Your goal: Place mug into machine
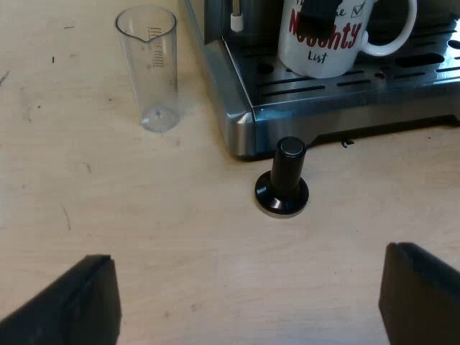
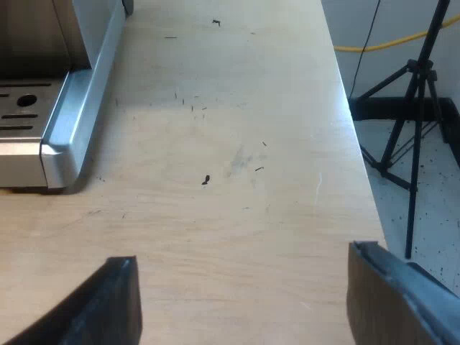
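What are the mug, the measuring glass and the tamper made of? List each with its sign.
The mug: likely glazed ceramic, glossy white with printed lettering.
The measuring glass: clear, probably plastic; the table shows through, with scale marks.
The tamper: black, smooth glinting knob; metal or plastic, cannot tell.

The machine [image 1: 241, 122] is gleaming in brushed, satin-finish metal, its rounded corner catching soft reflections, while its slotted tray [image 1: 402, 75] is shining smooth and silvery. The mug [image 1: 320, 50] is showing a glossy white glaze, with red and black print lying flat on it. The measuring glass [image 1: 151, 72] is looking clear and see-through, though whether it is glass or plastic cannot be told. The tamper [image 1: 282, 180] is glinting in polished black. The table [image 1: 144, 237] is appearing pale and matt, wood-like, lightly scuffed and specked with dark flecks. The left gripper [image 1: 248, 280] and right gripper [image 2: 241, 280] are presenting dull, matt black fingers.
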`<state>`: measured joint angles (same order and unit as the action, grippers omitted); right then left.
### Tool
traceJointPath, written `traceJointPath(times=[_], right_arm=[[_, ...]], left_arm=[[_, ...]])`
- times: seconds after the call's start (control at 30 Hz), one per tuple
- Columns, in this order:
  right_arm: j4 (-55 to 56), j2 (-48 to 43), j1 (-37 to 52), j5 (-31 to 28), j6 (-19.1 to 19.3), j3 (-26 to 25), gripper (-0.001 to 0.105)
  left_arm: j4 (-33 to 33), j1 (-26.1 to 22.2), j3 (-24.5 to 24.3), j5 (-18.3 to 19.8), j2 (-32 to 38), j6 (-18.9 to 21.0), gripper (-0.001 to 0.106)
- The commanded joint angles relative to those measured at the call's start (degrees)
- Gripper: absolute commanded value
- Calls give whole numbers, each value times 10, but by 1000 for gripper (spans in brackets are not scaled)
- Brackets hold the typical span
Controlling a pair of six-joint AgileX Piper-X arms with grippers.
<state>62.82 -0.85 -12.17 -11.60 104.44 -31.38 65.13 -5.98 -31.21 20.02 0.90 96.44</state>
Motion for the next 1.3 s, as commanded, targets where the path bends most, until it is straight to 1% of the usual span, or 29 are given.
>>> traceJointPath(times=[0.03,0.33,0.57,0.7,1.3], right_arm=[[-7,-22,2,-2,8,-1,62],[-8,-21,18,-2,8,-1,62],[-8,-21,62,-2,8,-1,62],[-8,-21,66,-2,8,-1,62],[-8,-21,66,-2,8,-1,62]], left_arm=[[-8,1,-1,1,78,-3,85],[-8,8,-1,2,78,-3,85],[-8,50,-1,2,78,-3,85],[-8,71,-1,2,78,-3,85],[-8,74,-1,2,78,-3,85]])
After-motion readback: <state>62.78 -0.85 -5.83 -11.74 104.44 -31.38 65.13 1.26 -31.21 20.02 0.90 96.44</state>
